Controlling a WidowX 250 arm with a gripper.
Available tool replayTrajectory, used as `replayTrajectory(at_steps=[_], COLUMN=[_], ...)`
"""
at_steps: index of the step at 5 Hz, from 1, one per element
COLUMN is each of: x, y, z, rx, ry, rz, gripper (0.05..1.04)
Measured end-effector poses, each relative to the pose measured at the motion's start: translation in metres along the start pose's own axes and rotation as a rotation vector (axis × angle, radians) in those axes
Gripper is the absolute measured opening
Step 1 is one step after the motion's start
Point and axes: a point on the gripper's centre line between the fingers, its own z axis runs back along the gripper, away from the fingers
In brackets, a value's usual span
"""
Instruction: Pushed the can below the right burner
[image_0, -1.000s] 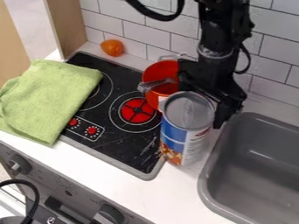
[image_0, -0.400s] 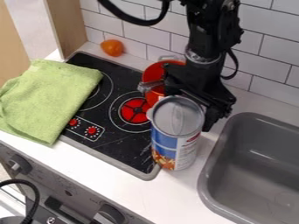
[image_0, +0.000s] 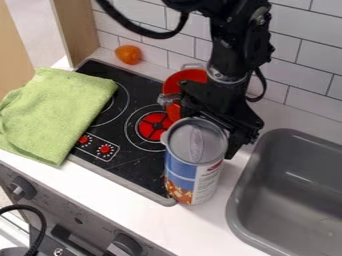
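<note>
Can (image_0: 194, 172) nearer counter's (image_0: 200, 227) front edge

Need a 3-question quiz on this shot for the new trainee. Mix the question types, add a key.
1. True or false: the green towel covers part of the black stove top.
2. Multiple choice: which thing is nearest the camera, directly in front of the gripper?
A) the pot
B) the tall can
C) the orange
3. Fill in the blank: the can stands upright, with its grey lid facing ____.

Key: 1 true; 2 B; 3 up
</note>
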Motion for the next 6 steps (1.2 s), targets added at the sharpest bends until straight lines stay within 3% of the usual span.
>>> replayTrajectory(at_steps=[4, 6], x=[-0.033, -0.037], y=[-0.003, -0.003], z=[0.001, 0.003], rx=[0.001, 0.005], ry=[0.018, 0.022], rz=[-0.025, -0.005], gripper=[0.999, 0.999])
